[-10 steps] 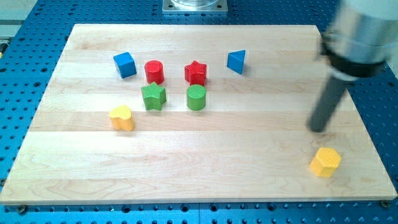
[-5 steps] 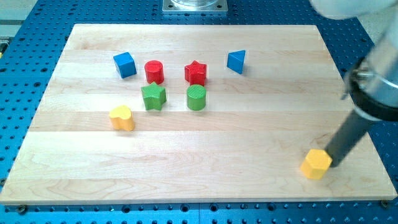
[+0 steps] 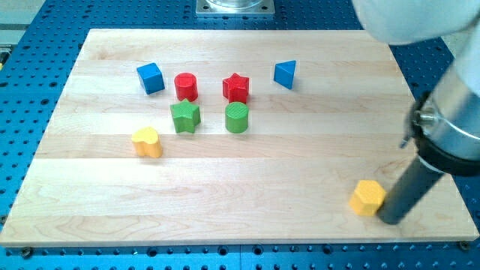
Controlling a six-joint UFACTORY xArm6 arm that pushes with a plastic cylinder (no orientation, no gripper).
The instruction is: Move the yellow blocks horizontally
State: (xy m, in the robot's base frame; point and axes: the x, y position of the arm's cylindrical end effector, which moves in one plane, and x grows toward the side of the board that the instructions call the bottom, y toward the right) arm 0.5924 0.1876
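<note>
A yellow hexagon block lies near the board's bottom right. My tip rests on the board just right of it, touching or almost touching its right side. A yellow heart block lies far off at the view's left, below the green star. The dark rod rises from the tip up to the arm's grey body at the view's right edge.
A blue cube, red cylinder, red star and blue triangle form a row near the top. A green star and green cylinder sit below them. The wooden board's right edge is close to my tip.
My tip came from behind the yellow hexagon to its right side and moved leftward and nearer. The yellow hexagon slid to the view's left. The other blocks stayed put.
</note>
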